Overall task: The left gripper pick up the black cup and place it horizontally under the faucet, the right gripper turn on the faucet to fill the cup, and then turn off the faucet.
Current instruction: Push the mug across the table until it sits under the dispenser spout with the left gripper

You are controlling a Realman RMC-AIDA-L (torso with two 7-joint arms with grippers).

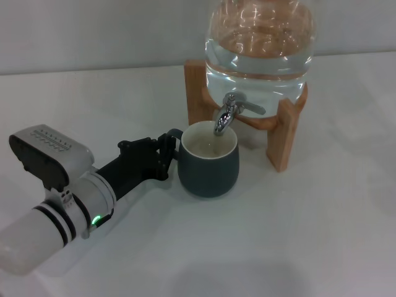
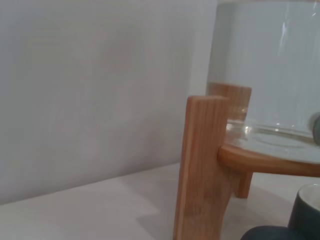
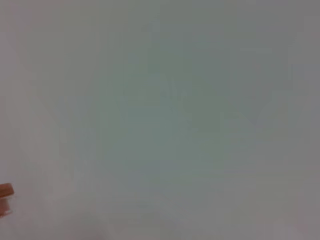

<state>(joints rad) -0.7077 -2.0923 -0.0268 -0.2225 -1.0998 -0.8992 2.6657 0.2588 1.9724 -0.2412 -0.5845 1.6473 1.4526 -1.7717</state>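
The black cup (image 1: 208,166) stands upright on the white table with its cream inside showing. Its mouth is directly beneath the spout of the chrome faucet (image 1: 226,115). My left gripper (image 1: 167,150) reaches in from the left and is shut on the cup's small loop handle. The left wrist view catches only the cup's dark edge (image 2: 306,216) in a corner. The faucet's lever points right, and no water stream shows. My right gripper is out of view in all frames.
The faucet is fitted to a large clear glass water jar (image 1: 260,49) on a wooden stand (image 1: 284,137), whose leg (image 2: 199,170) is close to my left wrist camera. A white wall runs behind the table. The right wrist view shows a plain pale surface.
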